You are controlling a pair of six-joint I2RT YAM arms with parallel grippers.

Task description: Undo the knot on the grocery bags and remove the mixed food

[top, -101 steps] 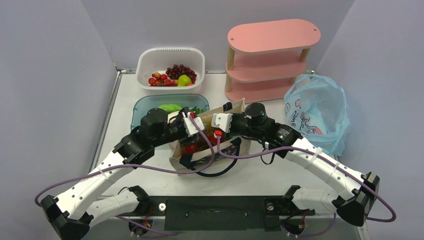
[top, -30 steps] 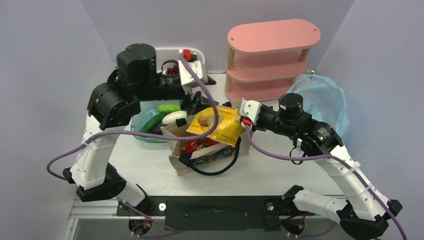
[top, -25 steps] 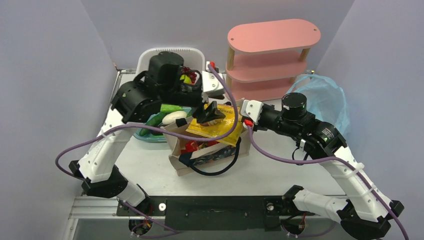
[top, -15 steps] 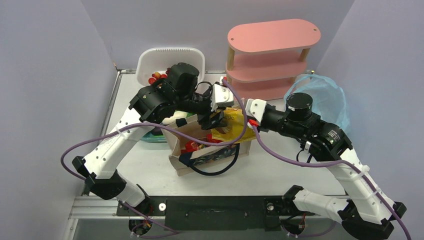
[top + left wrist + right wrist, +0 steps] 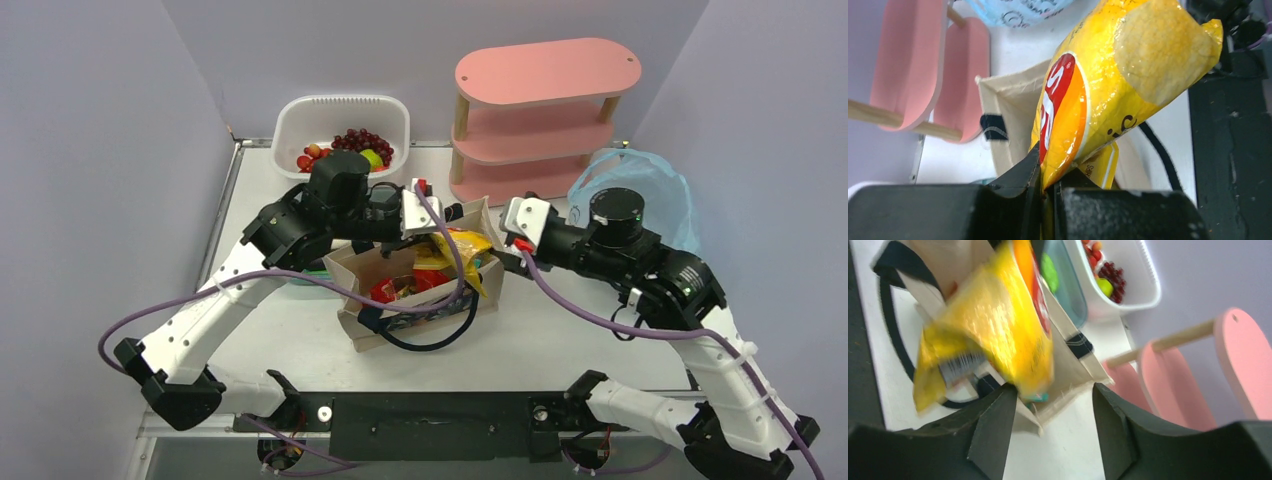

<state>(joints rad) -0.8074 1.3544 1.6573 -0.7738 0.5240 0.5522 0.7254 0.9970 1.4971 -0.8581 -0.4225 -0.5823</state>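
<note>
A yellow snack packet [image 5: 452, 256] hangs over the open beige canvas tote [image 5: 420, 300], and my left gripper [image 5: 436, 232] is shut on its edge. In the left wrist view the jaws [image 5: 1048, 182] pinch the packet [image 5: 1128, 75] flat. My right gripper [image 5: 505, 258] stands open just right of the tote, holding nothing. In the right wrist view its fingers [image 5: 993, 425] frame the tote's corner [image 5: 1073, 375], with the packet [image 5: 993, 325] blurred beyond them. Red packets [image 5: 385, 290] lie inside the tote. The light blue plastic bag [image 5: 650, 185] sits at the right behind my right arm. Its knot is hidden.
A white slotted basket [image 5: 340, 115] with grapes and fruit stands at the back left. The teal tub [image 5: 1068, 290] lies beside the tote, mostly under my left arm. A pink three-tier shelf [image 5: 545, 110] stands at the back. The tote's navy handle [image 5: 430, 340] loops toward the front.
My left gripper swung down from the basket and shut on the yellow packet. My right gripper let the packet go, opened and drew back to the right. The packet sank lower over the tote.
</note>
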